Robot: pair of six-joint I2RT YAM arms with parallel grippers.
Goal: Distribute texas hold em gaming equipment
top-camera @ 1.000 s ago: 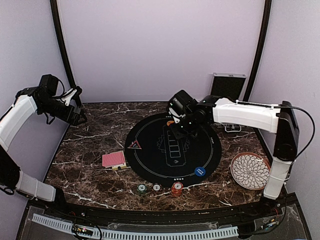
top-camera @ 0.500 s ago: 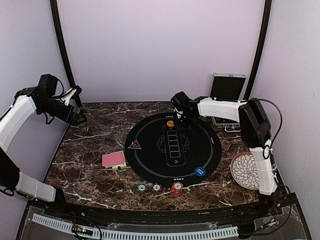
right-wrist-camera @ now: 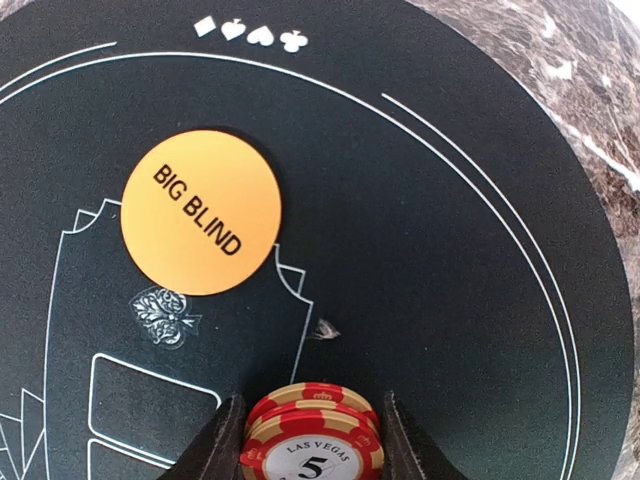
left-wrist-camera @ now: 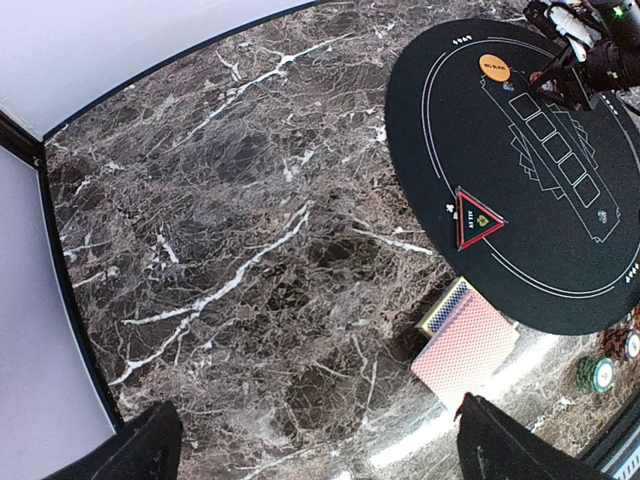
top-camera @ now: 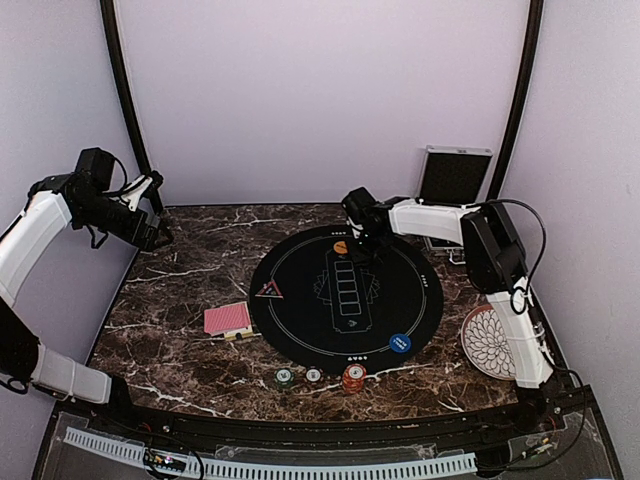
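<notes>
Your right gripper (right-wrist-camera: 312,440) is clamped on a small stack of red striped chips (right-wrist-camera: 313,405) at the far side of the black mat (right-wrist-camera: 450,260), just beside the orange button (right-wrist-camera: 201,212) (it reads BIG BLIND). Your left gripper (left-wrist-camera: 325,448) hangs wide open, well off the mat's left edge.

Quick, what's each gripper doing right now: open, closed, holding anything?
Left gripper: open, holding nothing.
Right gripper: closed on a small stack of red striped poker chips, over the black mat.
</notes>
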